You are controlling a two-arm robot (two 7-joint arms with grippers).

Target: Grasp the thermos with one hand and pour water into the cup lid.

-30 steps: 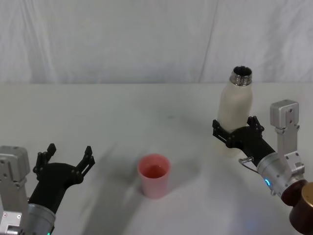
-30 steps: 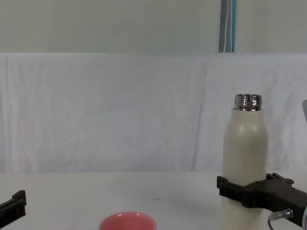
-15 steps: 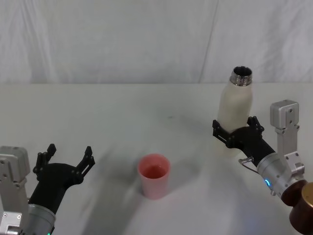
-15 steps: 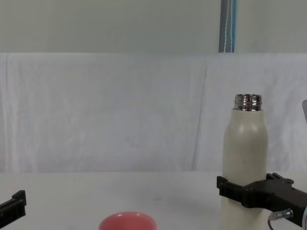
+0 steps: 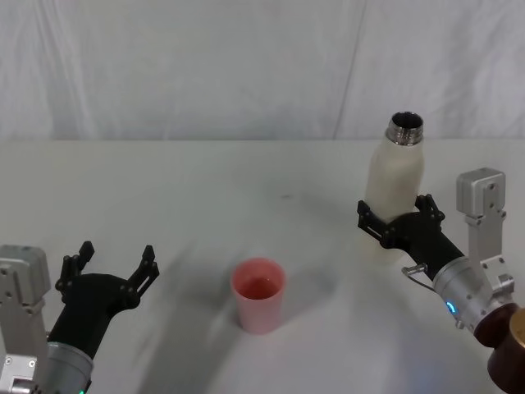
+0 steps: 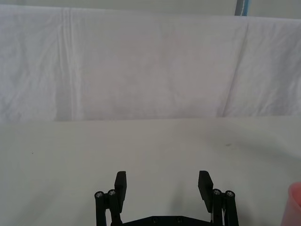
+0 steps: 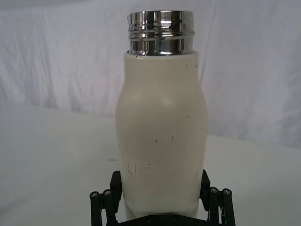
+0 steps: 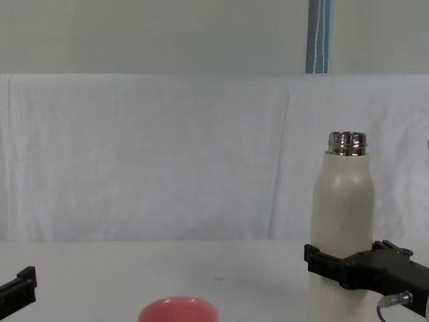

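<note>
The thermos [image 5: 394,185] stands upright at the right of the white table, its steel neck uncapped; it rises cream-white in the right wrist view [image 7: 161,132] and the chest view [image 8: 342,215]. My right gripper [image 5: 394,215] is open, one jaw on each side of the thermos's lower body [image 7: 160,182], close against its sides [image 8: 345,260]. The pink cup lid [image 5: 259,294] sits mouth up near the table's middle front, with its rim in the chest view [image 8: 177,310]. At the front left, my left gripper [image 5: 115,258] hovers open and empty [image 6: 162,182], well left of the cup lid.
A white cloth hangs as a backdrop behind the table. A brown round part [image 5: 513,357] sits by my right arm at the lower right corner. A blue pole [image 8: 318,37] stands behind the backdrop.
My right wrist has shifted very slightly to the right. The thermos, the cup lid and the left gripper have stayed where they were.
</note>
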